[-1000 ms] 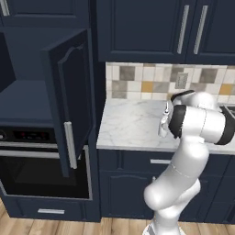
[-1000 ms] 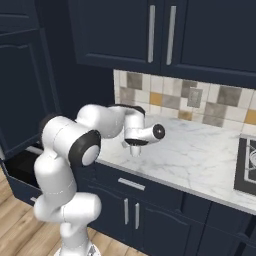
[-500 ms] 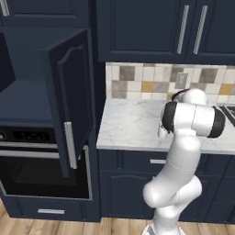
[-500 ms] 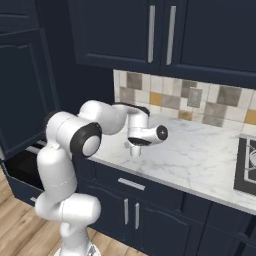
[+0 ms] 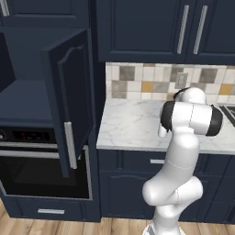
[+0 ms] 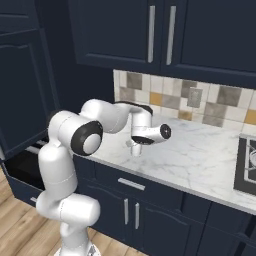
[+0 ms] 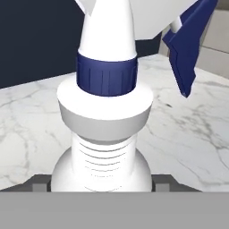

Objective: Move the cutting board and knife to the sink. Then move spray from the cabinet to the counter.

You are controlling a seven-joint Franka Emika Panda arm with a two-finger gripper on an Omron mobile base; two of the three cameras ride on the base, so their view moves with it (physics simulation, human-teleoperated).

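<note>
The small white spray bottle with a ribbed neck, navy collar and navy trigger [image 7: 105,112] stands upright on the white marble counter with grey veins [image 6: 200,150], close before the hand camera. In the right base view the bottle [image 6: 135,148] shows just under the white two-finger gripper [image 6: 136,145]; in the left base view a sliver of it [image 5: 162,131] peeks out beside the arm's elbow. The two dark fingertips [image 7: 39,183] sit low on either side of the bottle's base. The jaws stand wide apart, but whether the pads press the bottle or hang just clear of it I cannot tell.

Compared with a second ago, the arm has swung: in the left base view its big dark-jointed elbow, which then pointed to the right with the hand showing at its left, now faces the camera more squarely and covers most of the hand. In the right base view the hand has barely shifted and sits at the same spot over the counter.

The tall dark navy cabinet [image 5: 27,110] has its panelled door [image 5: 69,101] swung open, the shelf niche above the oven bare.
</note>
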